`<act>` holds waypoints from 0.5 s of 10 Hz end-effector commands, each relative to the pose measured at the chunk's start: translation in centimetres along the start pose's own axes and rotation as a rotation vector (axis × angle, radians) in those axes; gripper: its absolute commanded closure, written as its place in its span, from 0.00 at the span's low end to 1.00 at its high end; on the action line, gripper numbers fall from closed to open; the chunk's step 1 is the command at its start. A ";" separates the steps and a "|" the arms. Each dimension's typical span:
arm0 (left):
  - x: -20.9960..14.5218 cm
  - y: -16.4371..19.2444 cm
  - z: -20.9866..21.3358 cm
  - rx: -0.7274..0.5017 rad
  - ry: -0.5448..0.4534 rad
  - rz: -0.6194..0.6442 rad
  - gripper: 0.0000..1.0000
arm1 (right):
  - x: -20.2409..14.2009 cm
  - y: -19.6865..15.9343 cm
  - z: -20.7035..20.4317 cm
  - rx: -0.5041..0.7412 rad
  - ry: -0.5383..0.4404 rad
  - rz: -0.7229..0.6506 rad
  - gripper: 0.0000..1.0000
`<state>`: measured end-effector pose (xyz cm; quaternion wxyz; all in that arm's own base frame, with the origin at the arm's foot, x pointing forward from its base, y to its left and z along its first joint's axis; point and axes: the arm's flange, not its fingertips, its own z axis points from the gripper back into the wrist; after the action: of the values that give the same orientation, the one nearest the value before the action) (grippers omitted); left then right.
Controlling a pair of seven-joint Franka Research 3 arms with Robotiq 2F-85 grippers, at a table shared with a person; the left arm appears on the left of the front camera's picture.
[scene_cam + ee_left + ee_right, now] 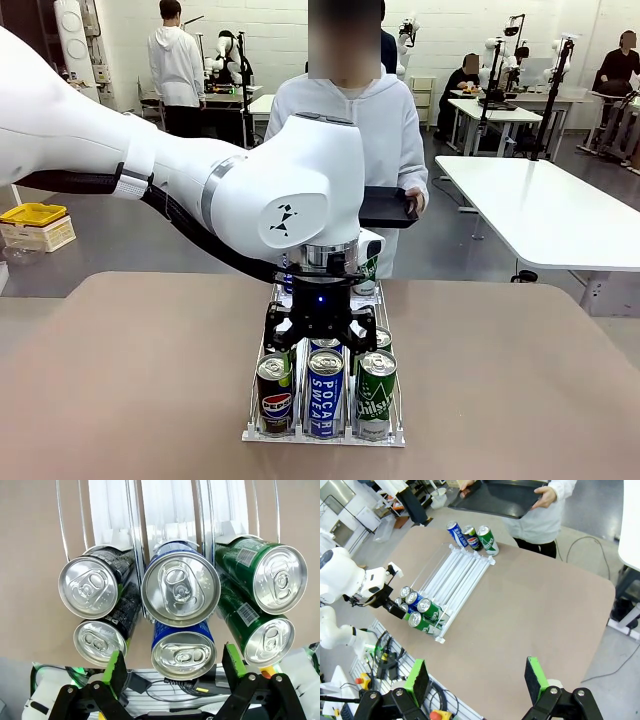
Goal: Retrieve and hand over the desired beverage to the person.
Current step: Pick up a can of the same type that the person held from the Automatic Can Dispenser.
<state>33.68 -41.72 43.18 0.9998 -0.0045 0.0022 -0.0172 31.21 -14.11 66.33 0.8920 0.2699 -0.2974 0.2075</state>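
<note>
Left jaws are hanging apart over the front Pocari Sweat can (325, 392), middle lane of the wire rack (398, 436) on the counter (520, 380). Right jaws apart, well aside. Likely in position; next needs clamping. Person (390, 130) is standing opposite, holding black tray (392, 208).

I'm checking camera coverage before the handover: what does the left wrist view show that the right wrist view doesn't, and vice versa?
Left wrist view: can tops close up, black cans, blue cans and green cans, two per lane. Right wrist view: the open right gripper above the table, the person holding a black tray, three more cans at the far end of the rack. Both: the rack, the cans at its other end and the open left gripper by them.
</note>
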 end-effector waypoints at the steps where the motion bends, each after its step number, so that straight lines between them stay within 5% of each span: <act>1: -0.1 -0.4 0.4 -0.007 0.019 0.023 0.00 | 0.2 0.0 -0.1 0.015 -0.012 0.005 0.00; 2: -0.1 -0.4 0.4 -0.012 0.023 0.020 0.00 | 0.2 0.0 -0.1 0.015 -0.012 0.005 0.00; 5: 0.0 -0.3 0.5 -0.032 0.027 0.010 0.91 | 0.2 0.0 -0.1 0.015 -0.012 0.005 0.00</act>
<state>33.72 -41.88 43.49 0.9998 -0.0101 0.0061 -0.0140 31.21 -14.11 66.33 0.8920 0.2699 -0.2974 0.2075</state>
